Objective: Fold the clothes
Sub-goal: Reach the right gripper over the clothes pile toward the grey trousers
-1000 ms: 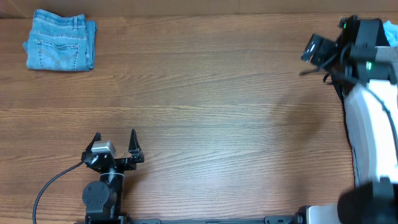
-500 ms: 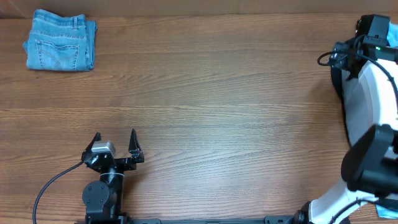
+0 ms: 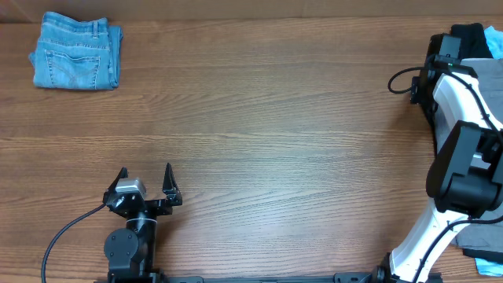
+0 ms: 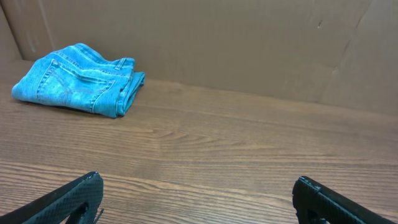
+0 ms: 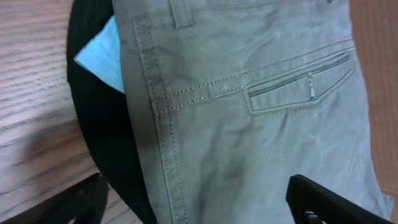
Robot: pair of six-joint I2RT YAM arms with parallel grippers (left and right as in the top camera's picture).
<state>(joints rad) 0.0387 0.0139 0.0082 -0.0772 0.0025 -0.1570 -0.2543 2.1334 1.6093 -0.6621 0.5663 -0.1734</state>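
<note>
Folded blue denim shorts (image 3: 76, 52) lie at the table's far left corner and also show in the left wrist view (image 4: 78, 78). My left gripper (image 3: 145, 177) is open and empty near the front edge, far from them; its fingertips (image 4: 74, 196) are spread wide. My right gripper (image 3: 465, 43) hovers open over a pile at the far right edge. In the right wrist view, grey shorts (image 5: 249, 124) with a welt pocket lie on a black garment (image 5: 102, 137), with a light-blue piece (image 5: 102, 56) beneath. The gripper (image 5: 199, 208) straddles the grey shorts without holding them.
The brown wooden table (image 3: 275, 141) fills the middle. A cardboard wall (image 4: 249, 43) stands behind the denim shorts. More grey and dark cloth (image 3: 481, 240) lies at the front right corner by the right arm's base. A black cable (image 3: 63, 232) runs from the left arm.
My right arm has swung right and down, from above bare table to over the pile at the far right edge. The left arm and the denim shorts have not moved.
</note>
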